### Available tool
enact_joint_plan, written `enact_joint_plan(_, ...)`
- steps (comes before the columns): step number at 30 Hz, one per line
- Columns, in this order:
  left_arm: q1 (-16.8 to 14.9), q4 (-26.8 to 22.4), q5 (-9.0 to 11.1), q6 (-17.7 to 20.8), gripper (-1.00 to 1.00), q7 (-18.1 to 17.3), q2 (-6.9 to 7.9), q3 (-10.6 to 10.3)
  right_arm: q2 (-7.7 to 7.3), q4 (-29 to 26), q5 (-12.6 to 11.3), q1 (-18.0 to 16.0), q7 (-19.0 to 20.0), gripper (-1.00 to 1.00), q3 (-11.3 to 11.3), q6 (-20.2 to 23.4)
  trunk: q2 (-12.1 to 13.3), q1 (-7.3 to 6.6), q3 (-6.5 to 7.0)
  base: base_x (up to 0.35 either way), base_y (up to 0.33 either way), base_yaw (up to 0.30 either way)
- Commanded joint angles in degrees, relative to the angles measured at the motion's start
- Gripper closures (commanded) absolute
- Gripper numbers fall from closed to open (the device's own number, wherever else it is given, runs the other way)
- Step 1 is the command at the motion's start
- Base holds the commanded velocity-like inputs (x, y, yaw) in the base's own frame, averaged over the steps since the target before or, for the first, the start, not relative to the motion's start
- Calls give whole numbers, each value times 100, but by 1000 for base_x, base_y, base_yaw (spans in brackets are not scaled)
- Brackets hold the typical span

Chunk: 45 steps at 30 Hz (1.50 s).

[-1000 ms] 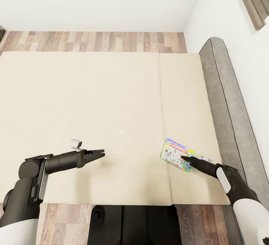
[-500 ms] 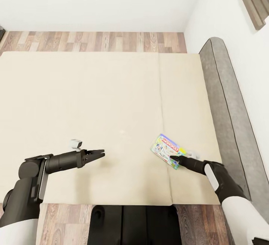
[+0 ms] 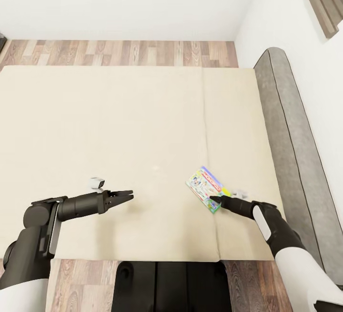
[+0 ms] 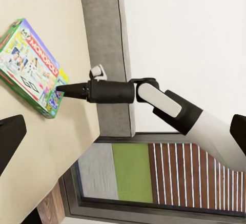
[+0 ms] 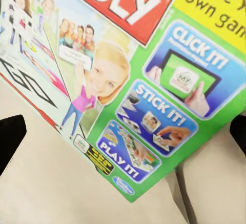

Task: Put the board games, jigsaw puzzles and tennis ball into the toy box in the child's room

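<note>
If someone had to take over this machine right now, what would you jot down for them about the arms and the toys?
Right end effector: tips apart at the near corner of the Monopoly board game, touching it, not gripping.
Left end effector: holds nothing, hovering over the bed; whether it is open is unclear.
The Monopoly board game lies flat on the beige mattress beside the seam between the pads, near the grey headboard.
Done: nothing picked up here.
Left: grasp this game, carry it to the toy box, then collect the other toys.

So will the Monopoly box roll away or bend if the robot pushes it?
The Monopoly box looks flat and square-edged, so it should slide, not roll. It seems stiff card, probably light. The right end effector touches one corner, so it may spin.
</note>
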Motion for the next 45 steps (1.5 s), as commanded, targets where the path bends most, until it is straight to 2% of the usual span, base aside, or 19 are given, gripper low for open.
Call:
enact_joint_plan(1,-3,-5,-48,59,-100,-45,-1,5,3,-24,-22,-2,8,-100,-13,43,-9,3,-6,0,0,0)
enact_joint_plan(12,-3,-5,-48,59,-100,-45,-1,5,-8,-301,-22,3,37,-100,-1,130,-9,3,-6,0,0,0)
enact_joint_plan(15,-3,-5,-48,59,-100,-45,-1,5,-11,-456,-17,24,38,-100,7,375,-9,3,-6,0,0,0)
enact_joint_plan(20,-3,-5,-48,59,-100,-45,-1,5,-18,-1269,-5,94,31,-100,9,833,-9,3,-6,0,0,0)
enact_joint_plan(24,-3,-5,-53,59,-100,-45,-2,5,-19,-1478,0,106,30,-100,11,1051,-9,3,-6,0,0,0)
enact_joint_plan(37,-3,-4,-50,59,-100,-45,-1,5,-11,-1548,1,90,-8,-100,-20,1148,-9,3,-6,0,0,0)
enact_joint_plan(42,-3,-5,-48,59,-100,-45,-1,5,-5,-1549,-8,1,-251,-100,-30,1135,-9,3,-6,0,0,0)
enact_joint_plan(45,-3,-5,-48,59,-100,-45,-1,5,-2,-1550,-25,-190,-466,-100,-32,1139,-9,3,-6,0,0,0)
